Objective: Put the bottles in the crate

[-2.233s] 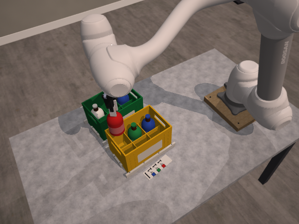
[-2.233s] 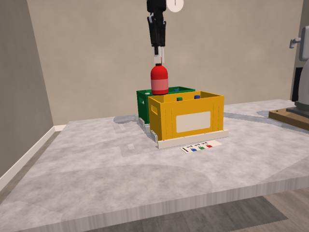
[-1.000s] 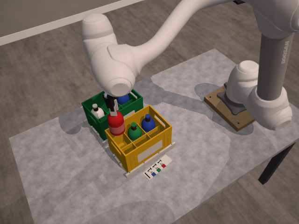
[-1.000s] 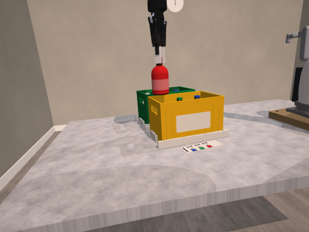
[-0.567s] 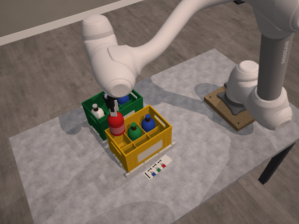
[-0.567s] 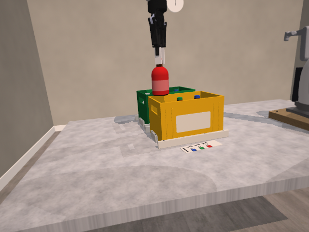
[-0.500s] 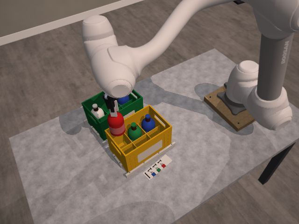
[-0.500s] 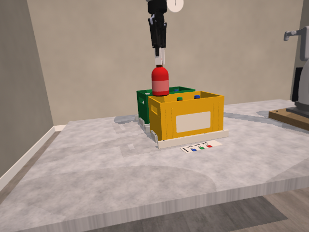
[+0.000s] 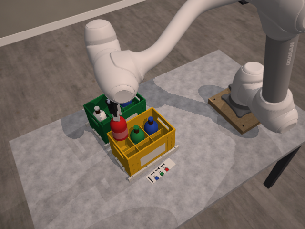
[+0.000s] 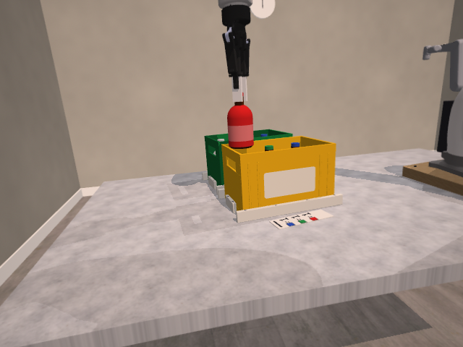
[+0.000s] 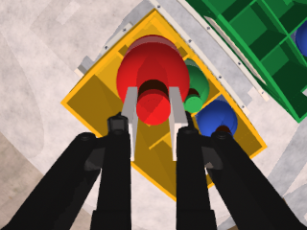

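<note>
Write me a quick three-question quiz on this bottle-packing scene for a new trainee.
1. True or false: the claw grips the red bottle by its lower body.
2. Which bottle color shows in the green crate?
A) red B) white C) yellow
3. Fill in: the pick list shows blue, green and ____ squares.

Key: 1 false; 2 B; 3 red

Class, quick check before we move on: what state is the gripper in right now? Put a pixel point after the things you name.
Gripper [image 9: 116, 119] [image 10: 239, 97] [image 11: 153, 102]: closed on the neck of the red bottle [image 9: 119, 128] [image 10: 240, 125] [image 11: 153, 64], holding it upright over the yellow crate [image 9: 130, 166] [image 10: 251, 186] [image 11: 81, 116].
</note>
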{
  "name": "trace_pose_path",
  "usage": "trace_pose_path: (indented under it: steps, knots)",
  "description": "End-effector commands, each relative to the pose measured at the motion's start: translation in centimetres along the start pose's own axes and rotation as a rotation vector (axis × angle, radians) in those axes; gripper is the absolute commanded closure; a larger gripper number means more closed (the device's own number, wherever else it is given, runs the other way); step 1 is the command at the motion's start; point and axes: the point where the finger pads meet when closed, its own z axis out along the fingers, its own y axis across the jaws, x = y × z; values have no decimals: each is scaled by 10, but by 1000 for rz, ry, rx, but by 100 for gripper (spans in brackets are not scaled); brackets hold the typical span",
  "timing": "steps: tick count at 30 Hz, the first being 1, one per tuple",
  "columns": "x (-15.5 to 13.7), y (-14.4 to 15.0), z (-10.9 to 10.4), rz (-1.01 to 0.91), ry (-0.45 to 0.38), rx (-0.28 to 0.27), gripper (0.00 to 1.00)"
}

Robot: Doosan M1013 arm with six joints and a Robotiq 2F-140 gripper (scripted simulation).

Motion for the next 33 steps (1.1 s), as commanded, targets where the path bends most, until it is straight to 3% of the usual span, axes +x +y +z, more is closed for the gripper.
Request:
trace_pose_path:
  steps: [1,33]
  knots:
    - [0,0,2,0,0,0,100]
    - [0,0,30,0,0,0,100]
